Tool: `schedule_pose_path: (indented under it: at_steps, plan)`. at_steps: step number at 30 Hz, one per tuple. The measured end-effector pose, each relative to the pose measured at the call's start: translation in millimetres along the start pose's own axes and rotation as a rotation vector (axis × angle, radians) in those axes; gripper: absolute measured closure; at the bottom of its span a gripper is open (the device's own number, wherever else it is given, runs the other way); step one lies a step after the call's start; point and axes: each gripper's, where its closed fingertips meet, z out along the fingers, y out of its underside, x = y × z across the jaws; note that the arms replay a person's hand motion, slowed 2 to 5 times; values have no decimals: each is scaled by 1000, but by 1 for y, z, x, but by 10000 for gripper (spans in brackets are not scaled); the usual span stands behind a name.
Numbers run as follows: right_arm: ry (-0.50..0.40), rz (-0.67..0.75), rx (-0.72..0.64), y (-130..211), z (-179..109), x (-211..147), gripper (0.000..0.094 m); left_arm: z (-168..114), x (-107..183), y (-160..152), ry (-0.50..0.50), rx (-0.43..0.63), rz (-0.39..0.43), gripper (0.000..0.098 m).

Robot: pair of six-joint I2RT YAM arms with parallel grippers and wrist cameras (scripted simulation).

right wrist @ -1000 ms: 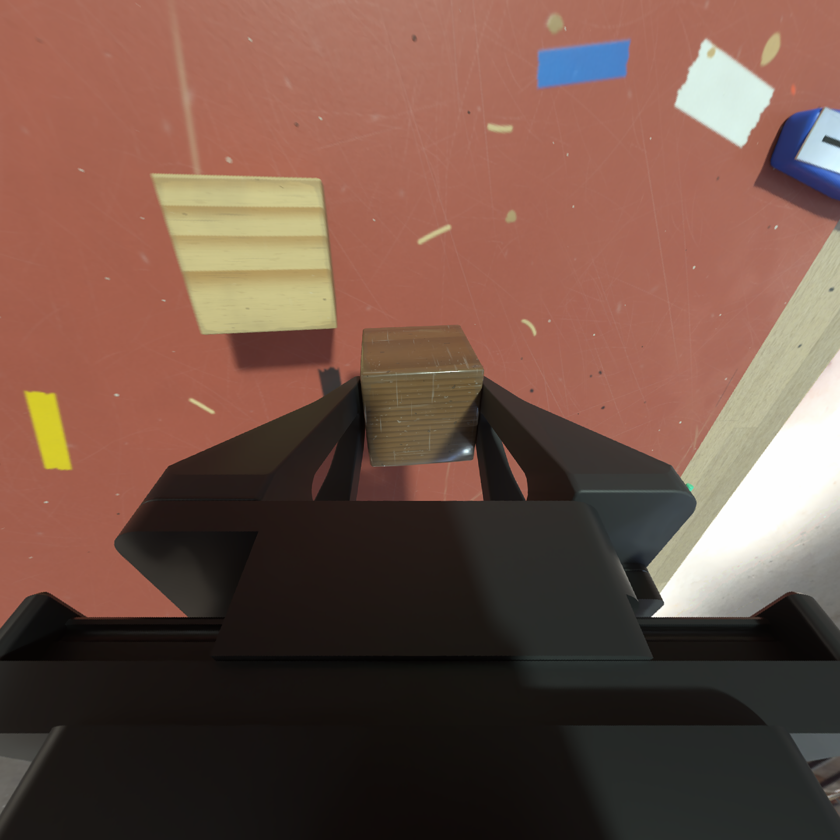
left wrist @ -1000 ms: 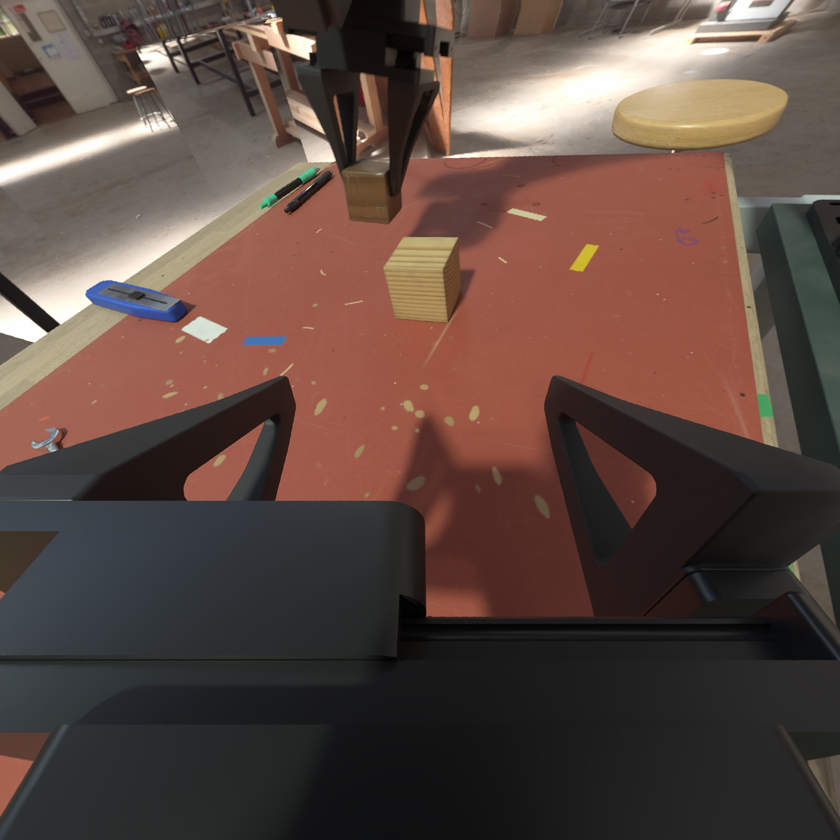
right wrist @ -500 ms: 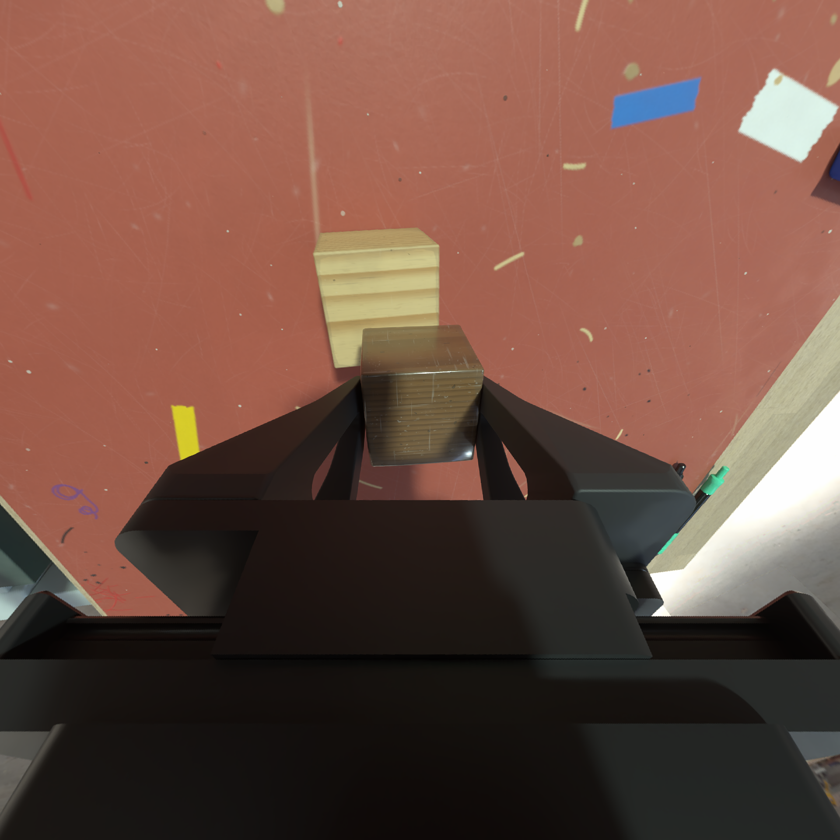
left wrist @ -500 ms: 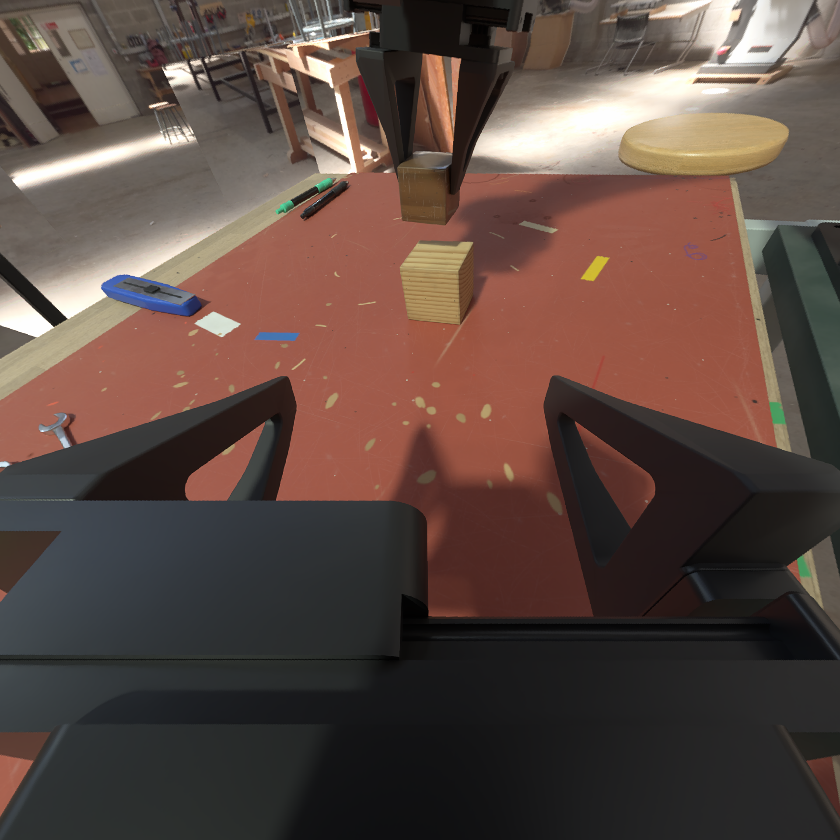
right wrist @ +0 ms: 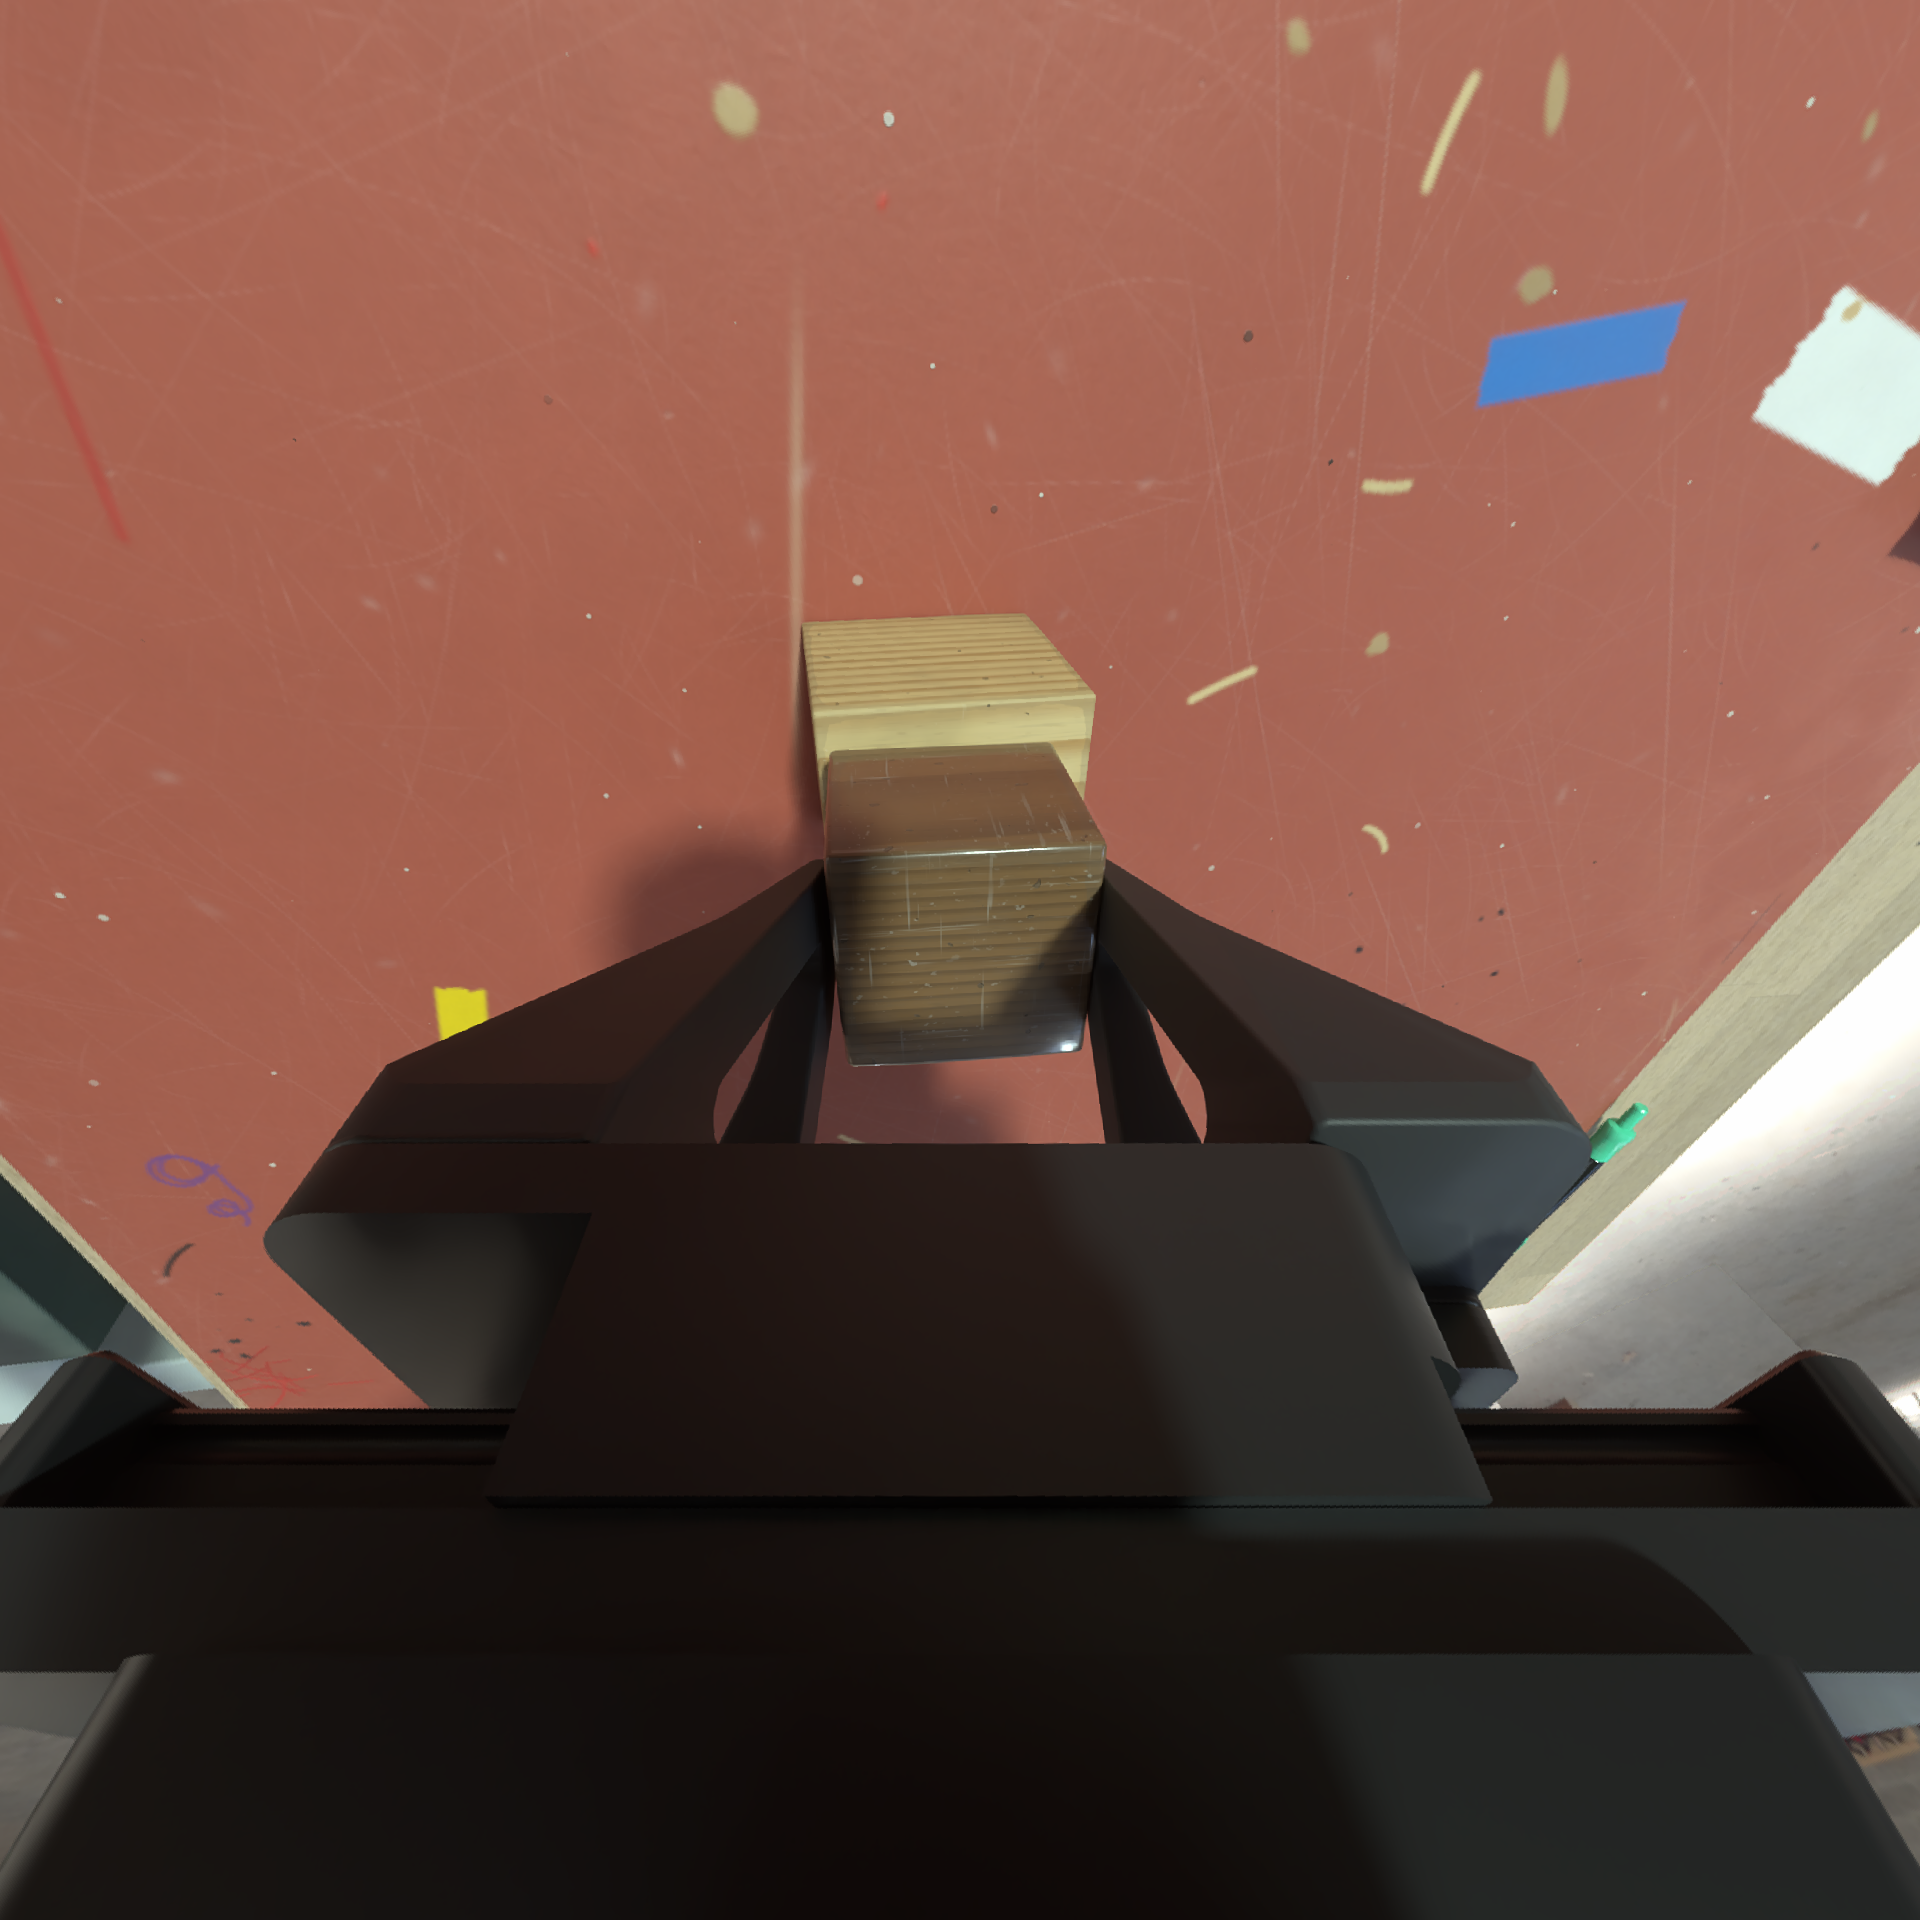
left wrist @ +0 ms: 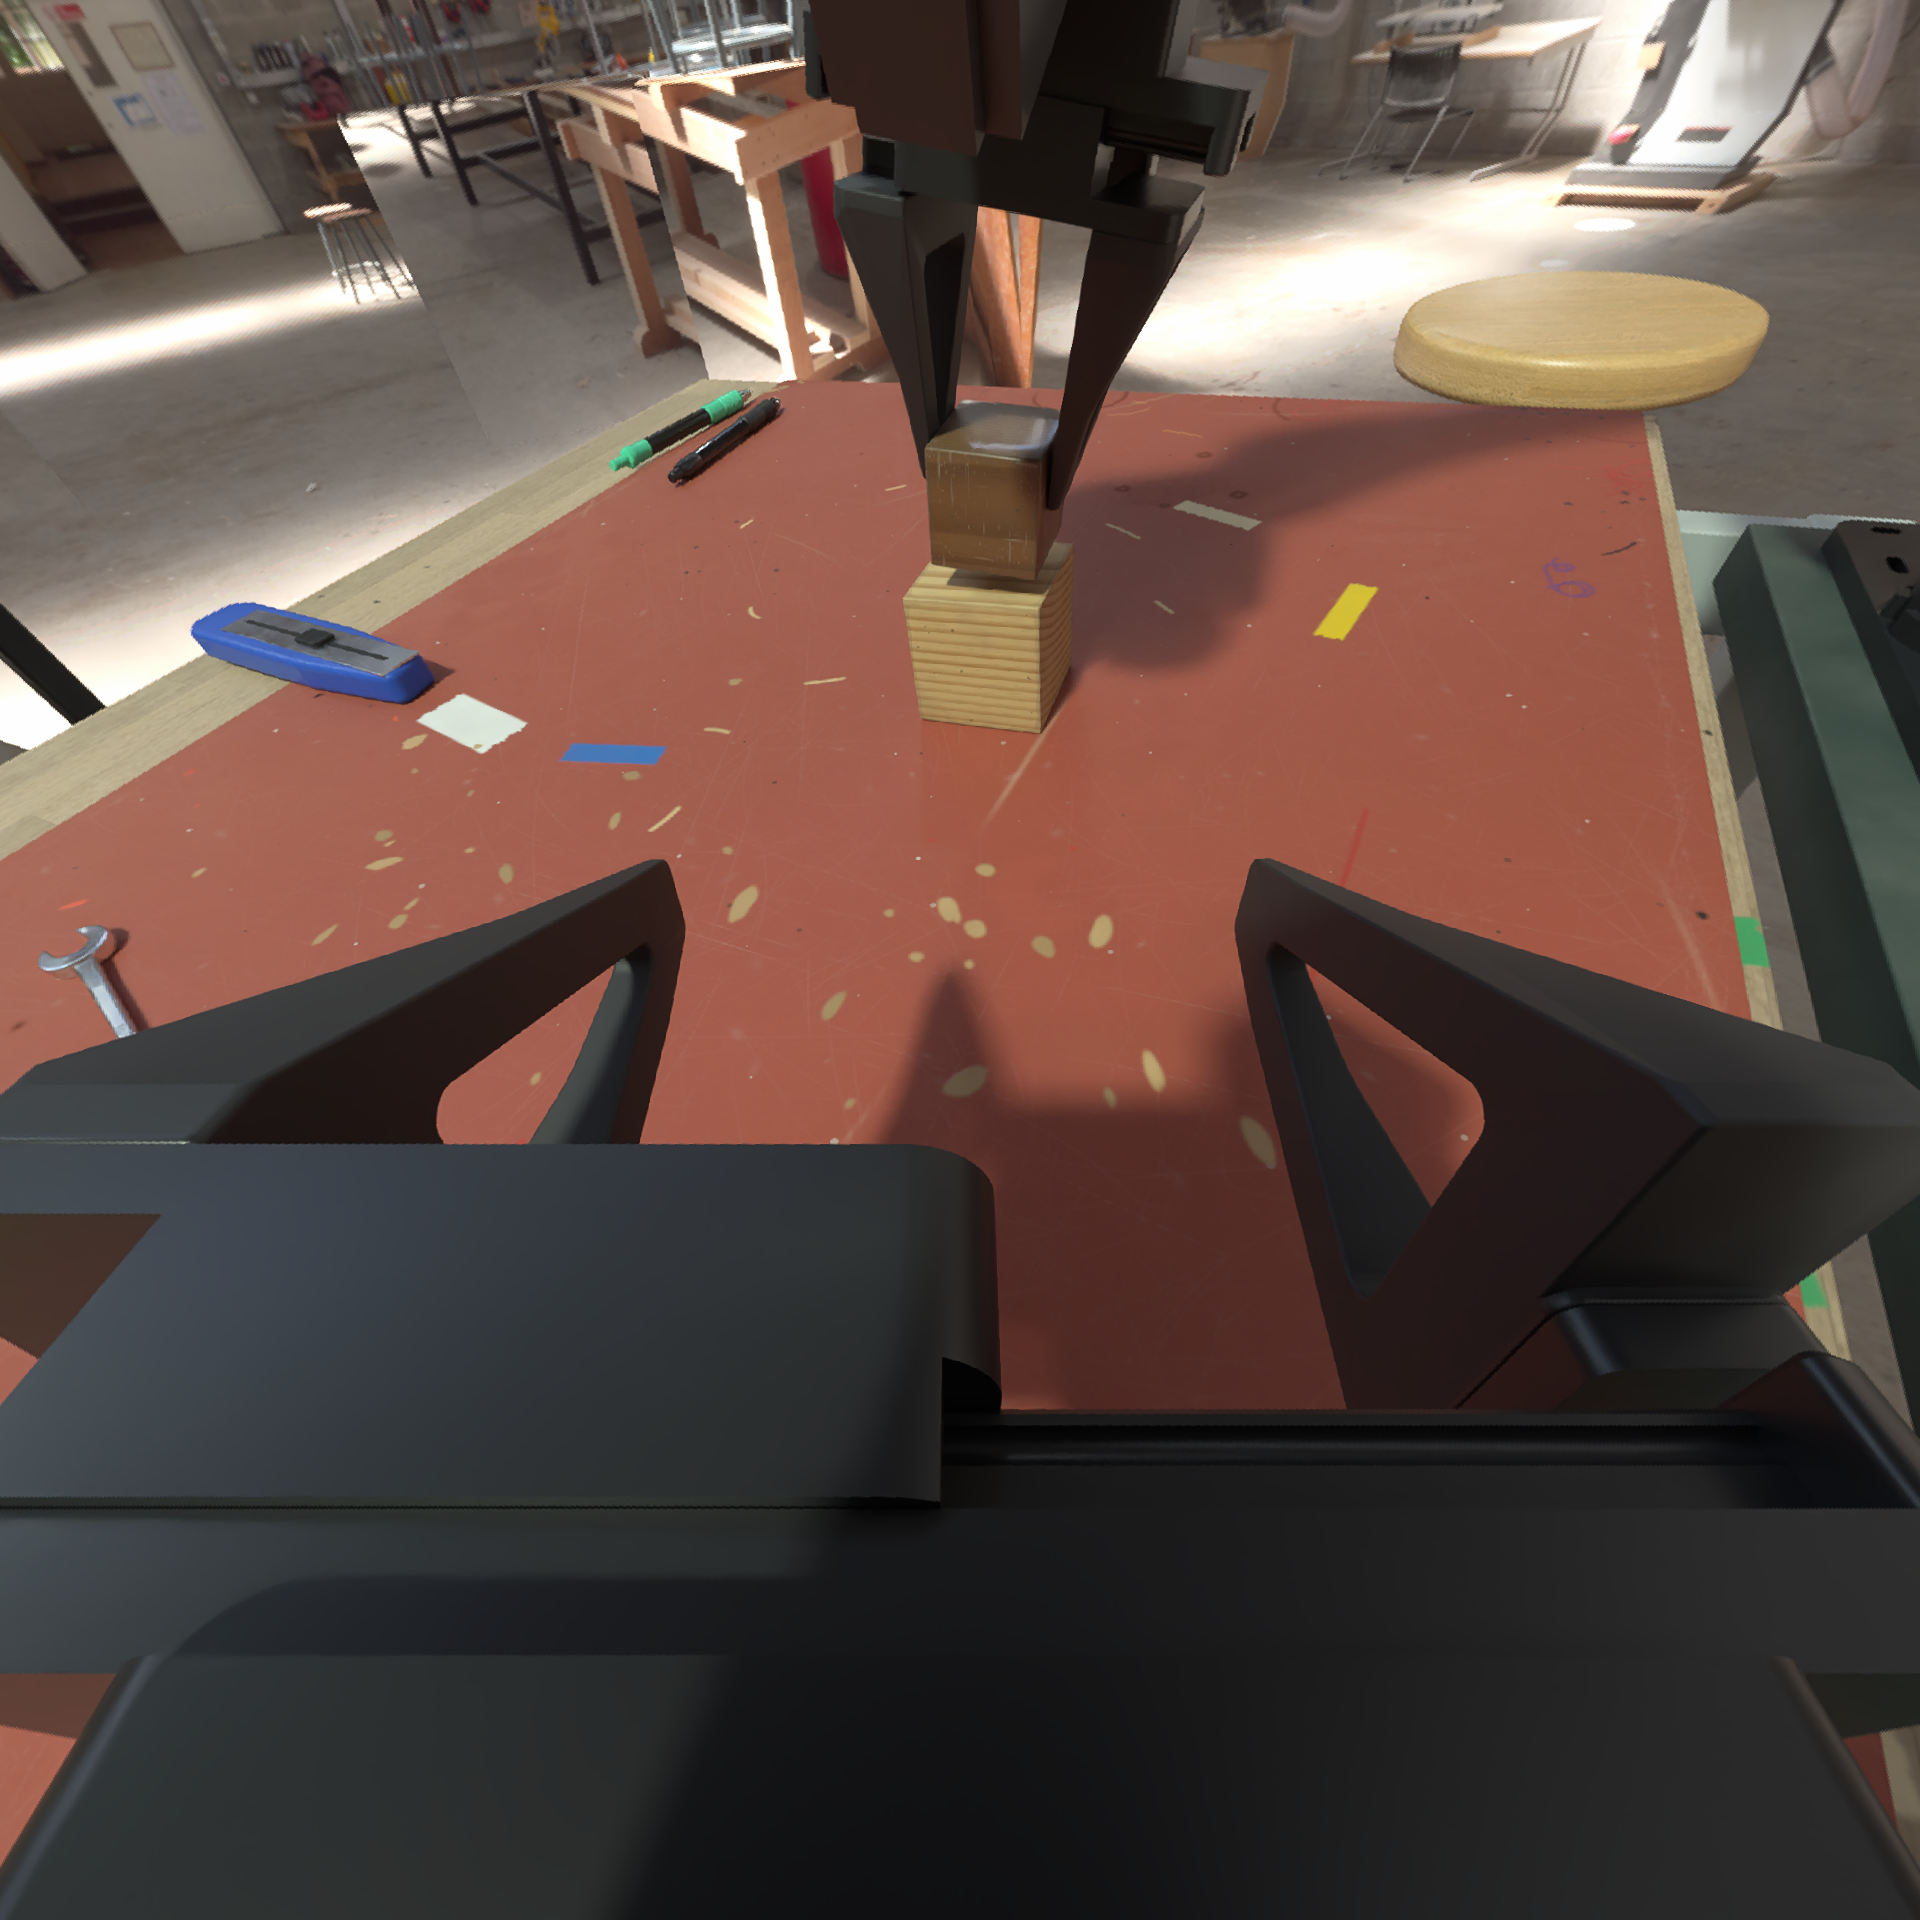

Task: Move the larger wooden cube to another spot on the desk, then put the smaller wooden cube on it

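The larger, pale wooden cube (left wrist: 985, 652) stands on the red desk (left wrist: 1351, 831); it also shows in the right wrist view (right wrist: 940, 675). My right gripper (right wrist: 961, 873) is shut on the smaller, darker wooden cube (right wrist: 961, 914) and holds it directly over the pale cube. In the left wrist view the right gripper (left wrist: 992, 457) comes down from above with the dark cube (left wrist: 985, 514) just above the pale cube's top, a thin gap between them. My left gripper (left wrist: 956, 883) is open and empty, low over the near desk.
A blue utility knife (left wrist: 312, 655), two markers (left wrist: 707, 431) and a small wrench (left wrist: 88, 971) lie along the desk's left side. Tape scraps, blue (left wrist: 613, 753), white (left wrist: 473, 720) and yellow (left wrist: 1345, 610), dot the surface. A round wooden stool (left wrist: 1579, 338) stands beyond the far right corner.
My right gripper has carried the dark cube from beyond the pale cube to directly over it and lowered it close to its top. My left gripper has pulled back a little, still open.
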Motion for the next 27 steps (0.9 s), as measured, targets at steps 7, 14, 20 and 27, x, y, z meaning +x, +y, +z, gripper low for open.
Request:
schedule_pose_path:
  at_steps: [7,14,20,27]
  plan:
    - [-22,0,-11,-1,7,-2,540,0,1,2,7,-9,-6,57]
    - [-27,4,-6,-2,8,1,541,1,1,3,11,-12,-9,56]
    - [-40,11,0,-1,9,2,540,1,-1,0,7,0,-8,61]
    - [-56,18,8,-1,9,2,541,0,-1,0,7,4,-8,62]
